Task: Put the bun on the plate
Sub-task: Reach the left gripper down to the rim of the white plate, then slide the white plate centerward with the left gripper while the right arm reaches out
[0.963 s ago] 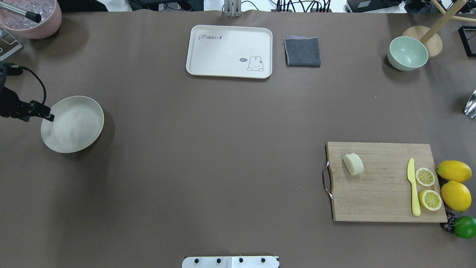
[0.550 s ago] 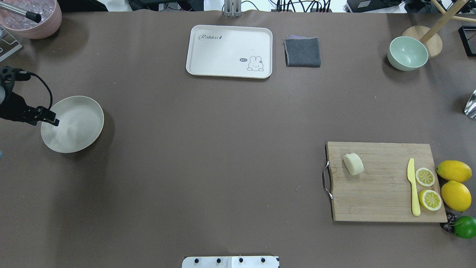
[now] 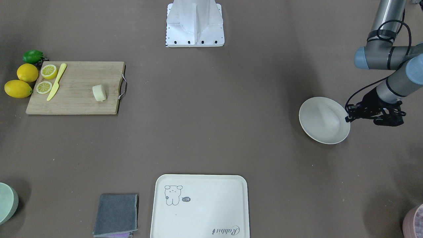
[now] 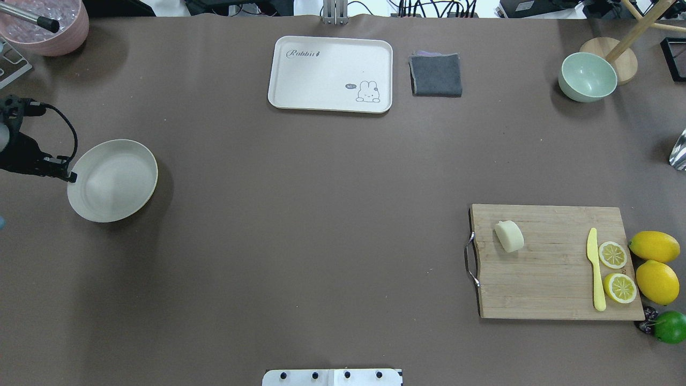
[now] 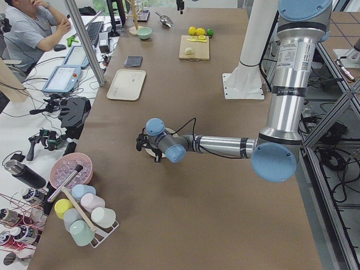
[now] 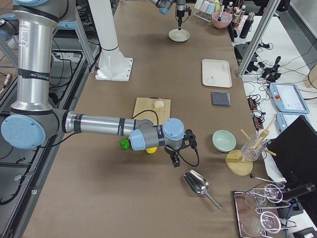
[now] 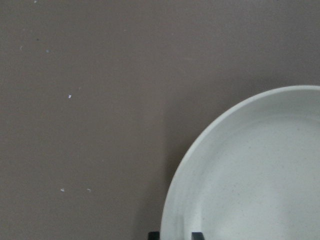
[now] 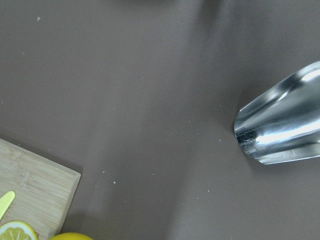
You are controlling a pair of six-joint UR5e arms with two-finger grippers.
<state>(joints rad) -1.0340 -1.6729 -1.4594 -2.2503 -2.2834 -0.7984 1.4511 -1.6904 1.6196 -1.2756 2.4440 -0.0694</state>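
Note:
The bun (image 4: 509,236), pale cream and loaf-shaped, lies on the left part of a wooden cutting board (image 4: 552,262) at the table's right. Far to the left sits the plate (image 4: 112,180), round, off-white and with nothing in it. My left gripper (image 4: 70,176) is at the plate's left rim. In the left wrist view its two fingertips (image 7: 197,234) straddle the rim of the plate (image 7: 250,175), shut on it. My right gripper (image 6: 174,161) hovers beyond the board's right end, near the metal scoop (image 8: 280,130). It is wide open.
On the board also lie a yellow knife (image 4: 595,268) and two lemon halves (image 4: 612,254). Whole lemons (image 4: 654,246) and a lime (image 4: 670,327) lie beside it. At the far edge are a cream tray (image 4: 330,74), a grey cloth (image 4: 436,75), a green bowl (image 4: 587,76) and a pink bowl (image 4: 45,24).
The left gripper's tips went from over the plate's inside to its left rim. The plate shifted slightly to the right. The bun has not moved.

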